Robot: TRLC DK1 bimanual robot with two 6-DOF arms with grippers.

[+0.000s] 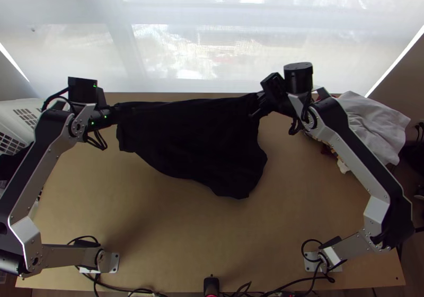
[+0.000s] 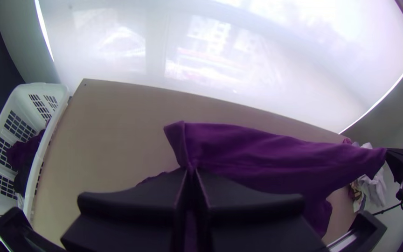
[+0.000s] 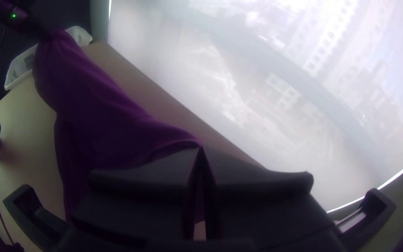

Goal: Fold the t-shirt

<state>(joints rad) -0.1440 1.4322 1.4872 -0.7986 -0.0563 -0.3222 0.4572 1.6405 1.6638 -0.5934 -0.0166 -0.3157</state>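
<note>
In the top view a black t-shirt (image 1: 196, 138) hangs stretched between both grippers, its upper edge nearly straight and its lower part drooping over the table. My left gripper (image 1: 117, 114) holds its left upper end; my right gripper (image 1: 256, 109) holds the upper right end. The cloth looks purple in the wrist views. In the left wrist view the left gripper (image 2: 191, 171) is shut on the shirt (image 2: 257, 154), a small flap standing beyond the fingertips. The right wrist view has the right gripper (image 3: 201, 150) shut on a corner of the shirt (image 3: 99, 116).
A white basket (image 2: 5, 140) with dark cloth inside stands off the table's left side. A pale cloth heap (image 1: 373, 125) lies at the far right. Bare wooden table (image 1: 175, 233) shows on the near side, with cables along its near edge.
</note>
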